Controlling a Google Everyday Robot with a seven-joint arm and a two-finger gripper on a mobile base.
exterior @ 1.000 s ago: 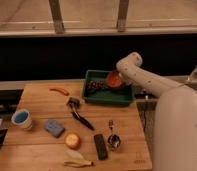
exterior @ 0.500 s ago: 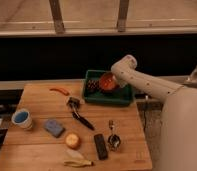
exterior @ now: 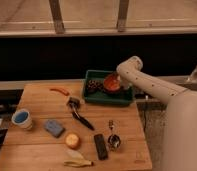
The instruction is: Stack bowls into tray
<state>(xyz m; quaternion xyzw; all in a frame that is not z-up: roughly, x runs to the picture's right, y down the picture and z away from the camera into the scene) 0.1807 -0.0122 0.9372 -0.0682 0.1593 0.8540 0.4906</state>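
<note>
Shifted leftward and lower than before, bowl (exterior: 111, 82) now sits tilted over tray (exterior: 108, 100), directly left of claw (exterior: 121, 84); whether it remains clamped cannot be told.

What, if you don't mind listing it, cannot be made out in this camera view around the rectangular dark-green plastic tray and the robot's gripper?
- Gripper: over the right end of the rectangular dark-green plastic tray, hidden by the arm's white wrist.
- Round reddish-brown bowl with the orange-red inside: its right rim disappears behind the arm, so any contact is unseen.
- Dark speckled thing in the tray's left half: too blurred to identify.
</note>
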